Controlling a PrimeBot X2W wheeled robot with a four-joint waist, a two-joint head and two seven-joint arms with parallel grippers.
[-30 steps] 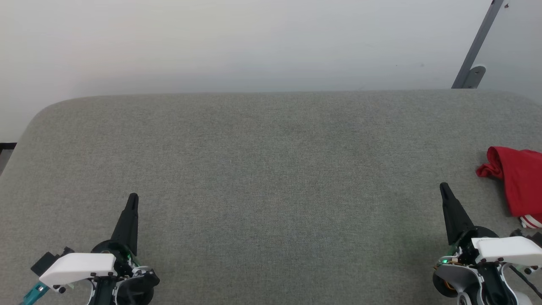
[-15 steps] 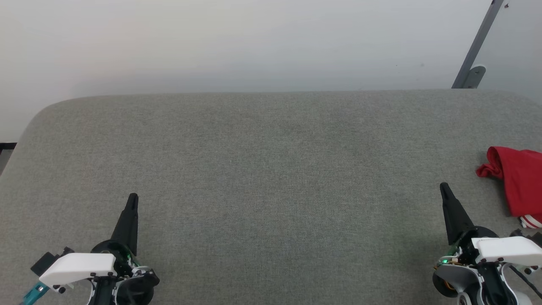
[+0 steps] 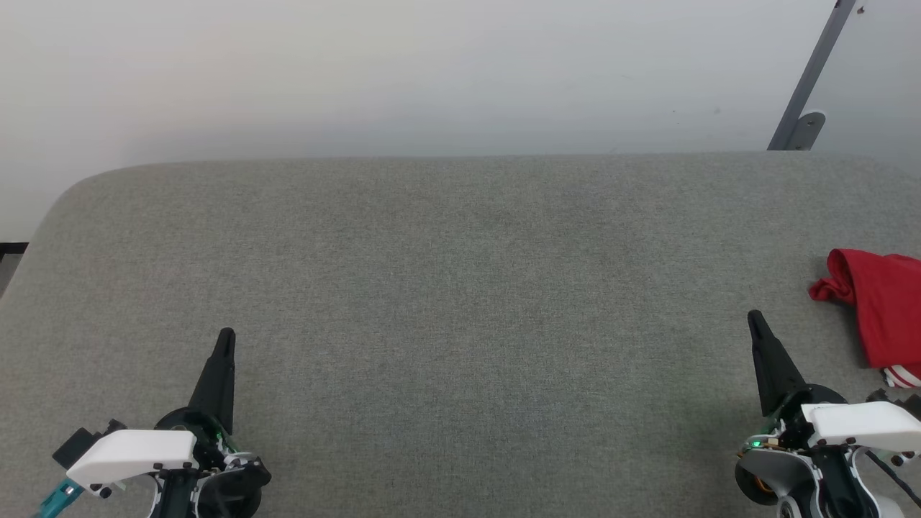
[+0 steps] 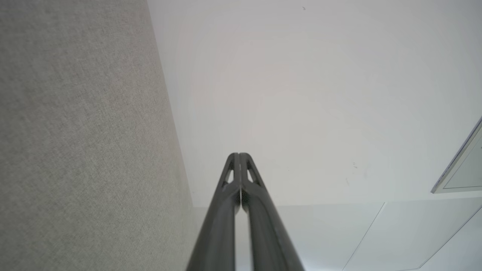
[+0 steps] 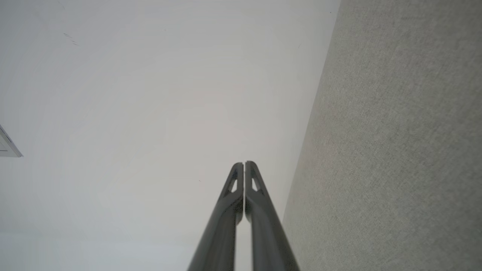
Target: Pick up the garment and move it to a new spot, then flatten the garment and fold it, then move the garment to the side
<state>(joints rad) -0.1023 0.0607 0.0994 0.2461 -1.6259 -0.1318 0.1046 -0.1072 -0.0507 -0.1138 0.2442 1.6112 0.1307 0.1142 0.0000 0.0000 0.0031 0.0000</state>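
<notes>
Lying to the right of the right end effector (image 3: 754, 316), near it but not touching: a red thin-fabric jersey garment (image 3: 881, 302), bunched on the grey fabric-covered counter (image 3: 460, 288) and cut off by the picture edge. Well apart from the left end effector (image 3: 224, 337), across the whole counter. Both closed fully, fingers pressed together, gripping nothing, tips pointing forward.

Fits two stages: crumpled at the edge and waiting for lifting, or put aside after folding. Not possible to decide, so no certain step to name. In either case, good to hold the closed tips clear of the cloth and avoid dragging a fold.

Visible part long along the fingers' direction, from a twisted red corner ahead of the right tip back to white-and-red striped trim (image 3: 903, 375) beside the wrist. True long axis and facing impossible to tell.
</notes>
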